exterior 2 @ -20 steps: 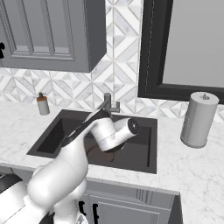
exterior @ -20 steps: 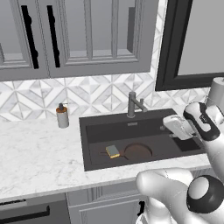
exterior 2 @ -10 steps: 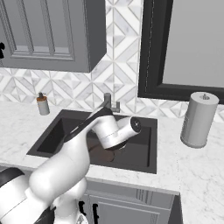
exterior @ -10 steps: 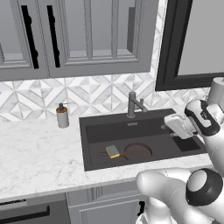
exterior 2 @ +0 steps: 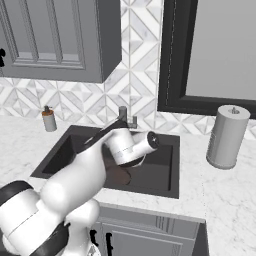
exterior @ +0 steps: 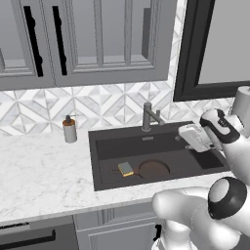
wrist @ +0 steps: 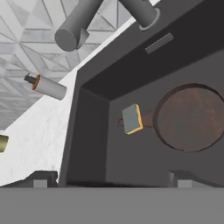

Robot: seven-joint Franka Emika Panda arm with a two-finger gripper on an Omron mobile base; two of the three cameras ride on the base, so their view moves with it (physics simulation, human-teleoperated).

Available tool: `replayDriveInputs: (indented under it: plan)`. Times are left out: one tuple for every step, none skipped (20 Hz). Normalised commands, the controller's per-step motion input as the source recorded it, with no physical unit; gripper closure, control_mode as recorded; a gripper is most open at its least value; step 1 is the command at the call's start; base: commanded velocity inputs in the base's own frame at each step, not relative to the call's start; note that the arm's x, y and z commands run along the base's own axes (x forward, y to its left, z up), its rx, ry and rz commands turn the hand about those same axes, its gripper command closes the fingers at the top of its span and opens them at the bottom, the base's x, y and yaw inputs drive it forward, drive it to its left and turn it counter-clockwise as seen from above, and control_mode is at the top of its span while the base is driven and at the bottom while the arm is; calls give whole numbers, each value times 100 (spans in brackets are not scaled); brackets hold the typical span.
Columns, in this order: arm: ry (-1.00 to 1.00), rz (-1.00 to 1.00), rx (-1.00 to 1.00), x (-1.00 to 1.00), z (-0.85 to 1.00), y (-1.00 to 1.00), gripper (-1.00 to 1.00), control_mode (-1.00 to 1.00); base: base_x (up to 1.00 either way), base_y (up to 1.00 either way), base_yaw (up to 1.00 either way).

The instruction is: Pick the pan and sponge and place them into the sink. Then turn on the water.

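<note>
One small grey-and-yellow sponge [wrist: 131, 118], brown pan [wrist: 190, 117].

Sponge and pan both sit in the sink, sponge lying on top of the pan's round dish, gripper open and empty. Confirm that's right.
One detail is wrong: in the hand view the sponge lies beside the pan, over its handle, not on the round dish. Both are in the sink, and the gripper is open and empty.

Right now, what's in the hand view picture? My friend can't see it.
Looking down into a dark sink: a round brown pan lies on the bottom with a small sponge beside it. The faucet sticks out above, and a soap bottle stands on the white counter.
</note>
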Motion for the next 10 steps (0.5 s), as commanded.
replayDriveInputs:
  plan:
    - [1, 0, 2, 50, 0, 0, -100, -100, 0, 0, 0]
    - [1, 0, 1, 44, 0, 0, -100, -100, 0, 0, 0]
    - [3, 0, 0, 40, 0, -1, -100, -100, 0, 0, 0]
    - [3, 0, 1, 38, 0, -9, -100, -100, 0, 0, 0]
    - [2, 0, 3, 33, 0, -21, -100, -100, 0, 0, 0]
    - [1, 0, 3, 26, 0, -31, -100, -100, 0, 0, 0]
    - [0, 0, 3, 21, 0, -28, -100, -100, 0, 0, 0]
    - [0, 0, 2, 16, 0, -29, -100, -100, 0, 0, 0]
    - [0, 0, 1, 14, 0, -26, -100, -100, 0, 0, 0]
    - [0, 0, 0, 16, 0, -21, -100, -100, 0, 0, 0]
